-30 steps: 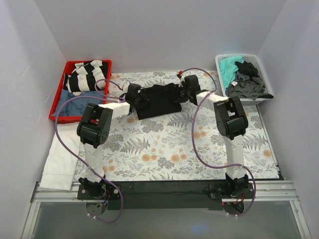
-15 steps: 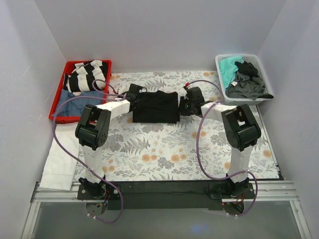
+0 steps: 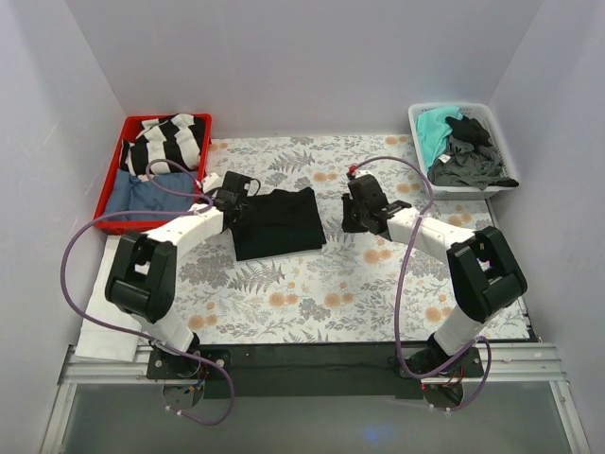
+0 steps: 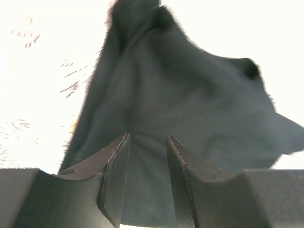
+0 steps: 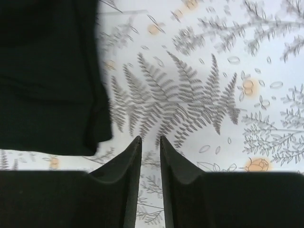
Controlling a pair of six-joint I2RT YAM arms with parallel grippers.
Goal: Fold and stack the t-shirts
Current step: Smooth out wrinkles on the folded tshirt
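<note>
The plain black t-shirt (image 3: 281, 223) lies folded into a rectangle on the fern-patterned mat, left of centre. My left gripper (image 3: 240, 197) is at its left edge, and in the left wrist view (image 4: 147, 137) the jaws stand a little apart with black cloth (image 4: 180, 85) showing between them. My right gripper (image 3: 353, 216) is above the mat just right of the shirt, apart from it. In the right wrist view (image 5: 150, 138) its jaws stand a narrow gap apart with only mat between them, and the shirt's edge (image 5: 47, 71) is at the left. Teal (image 3: 435, 128) and dark grey (image 3: 468, 156) t-shirts lie in the white bin.
A white bin (image 3: 419, 113) stands at the back right. A red bin (image 3: 107, 210) at the back left holds a striped garment (image 3: 165, 142) and a blue one (image 3: 142, 197). A white cloth (image 3: 113, 298) lies off the mat's left edge. Walls enclose three sides.
The shirt was lowered flat and has slid left and nearer with my left gripper. My right gripper has let go of its right edge and the right arm has swung outward.
</note>
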